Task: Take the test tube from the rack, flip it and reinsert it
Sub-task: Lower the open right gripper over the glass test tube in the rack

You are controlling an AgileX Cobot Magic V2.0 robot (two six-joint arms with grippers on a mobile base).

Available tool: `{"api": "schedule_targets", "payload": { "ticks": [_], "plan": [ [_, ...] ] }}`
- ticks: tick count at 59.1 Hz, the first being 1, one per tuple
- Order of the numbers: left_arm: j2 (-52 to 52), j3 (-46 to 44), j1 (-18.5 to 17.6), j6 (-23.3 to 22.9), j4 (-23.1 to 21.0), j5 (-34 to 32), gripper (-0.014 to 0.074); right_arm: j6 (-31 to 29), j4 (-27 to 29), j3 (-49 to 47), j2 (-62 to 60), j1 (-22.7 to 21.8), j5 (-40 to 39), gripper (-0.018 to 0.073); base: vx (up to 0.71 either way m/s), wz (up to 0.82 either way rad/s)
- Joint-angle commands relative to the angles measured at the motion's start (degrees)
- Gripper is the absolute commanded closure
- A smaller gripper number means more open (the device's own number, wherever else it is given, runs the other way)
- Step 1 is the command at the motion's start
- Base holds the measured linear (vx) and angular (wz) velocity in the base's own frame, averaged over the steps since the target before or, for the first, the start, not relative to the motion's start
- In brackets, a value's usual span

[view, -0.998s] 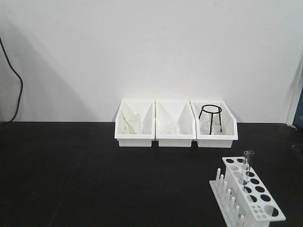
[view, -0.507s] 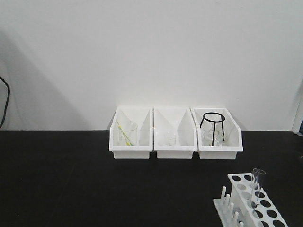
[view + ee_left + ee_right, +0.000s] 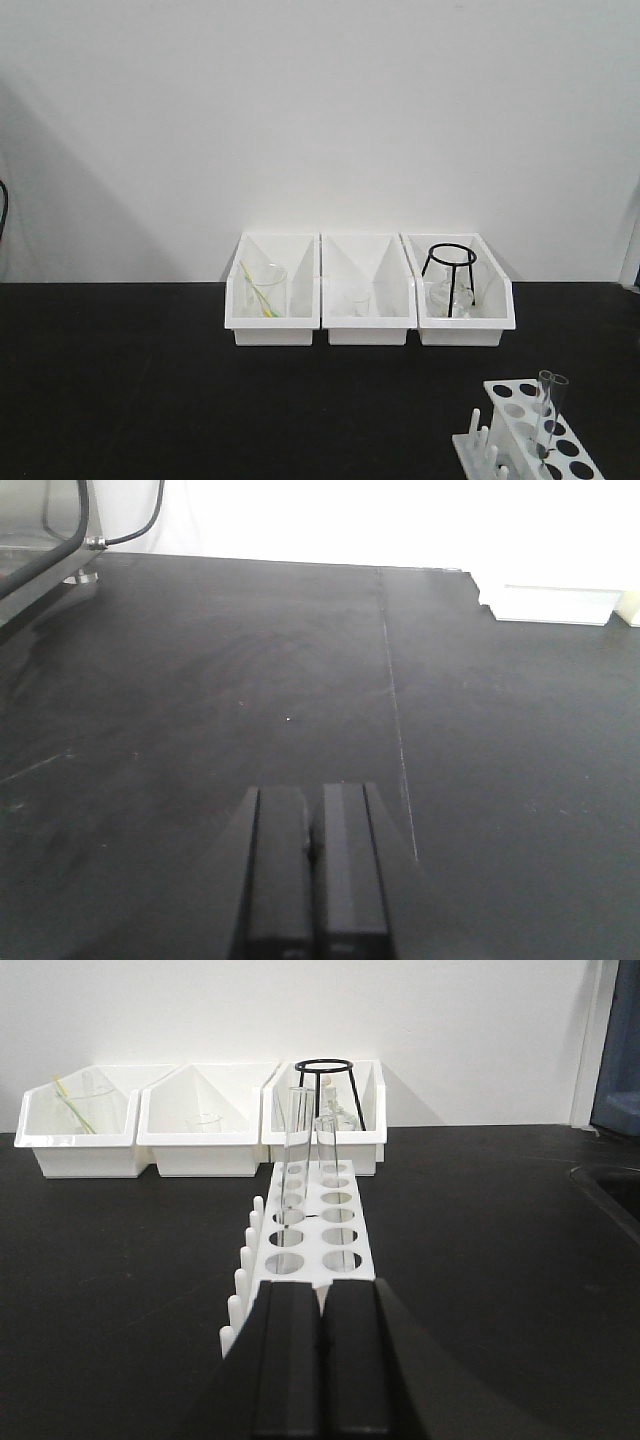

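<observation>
The white rack (image 3: 530, 432) sits at the bottom right of the front view, partly cut off by the frame edge. A clear test tube (image 3: 549, 408) stands upright in it, open rim up. In the right wrist view the rack (image 3: 311, 1228) lies straight ahead. The tall test tube (image 3: 293, 1150) leans in its left row of holes. A shorter clear tube (image 3: 326, 1150) shows beside it in the right row. My right gripper (image 3: 321, 1290) is shut and empty, just short of the rack's near end. My left gripper (image 3: 313, 805) is shut and empty over bare black tabletop.
Three white storage bins (image 3: 367, 330) line the back wall. The left one holds a glass beaker (image 3: 264, 290), and the right one holds a black wire tripod (image 3: 449, 272). A cable and metal frame (image 3: 60, 540) stand at the far left of the left wrist view.
The front view has shifted. The bins sit lower and slightly left in frame, and the rack with its tube has slid toward the bottom right corner. The tube stays in the rack.
</observation>
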Motion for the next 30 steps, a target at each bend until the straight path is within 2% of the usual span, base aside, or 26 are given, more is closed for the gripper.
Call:
{"api": "schedule_targets", "payload": {
  "ticks": [1,14,23,24,30],
  "plan": [
    [-0.65,-0.01,-0.41,0.01,-0.25,-4.95,0.0603,-0.23,-0.69,0.02,-0.56,-0.17,-4.53,0.0568,0.00,0.00],
    [-0.65,-0.01,-0.41,0.01,-0.25,-4.95,0.0603,-0.24,-0.69,0.02,-0.56,-0.17,-5.68,0.0568,0.00,0.00],
    [-0.65,-0.01,-0.41,0.01,-0.25,-4.95,0.0603,-0.17,-0.69,0.02,-0.56,-0.17,-13.30,0.0568,0.00,0.00],
    [-0.65,-0.01,-0.41,0.01,-0.25,-4.95,0.0603,-0.17,-0.69,0.02,-0.56,-0.23,-19.97,0.0568,0.00,0.00],
    [-0.65,-0.01,-0.41,0.01,-0.25,-4.95,0.0603,-0.17,-0.69,-1.68,-0.30,-0.23,-20.20,0.0568,0.00,0.00]
  ]
}}
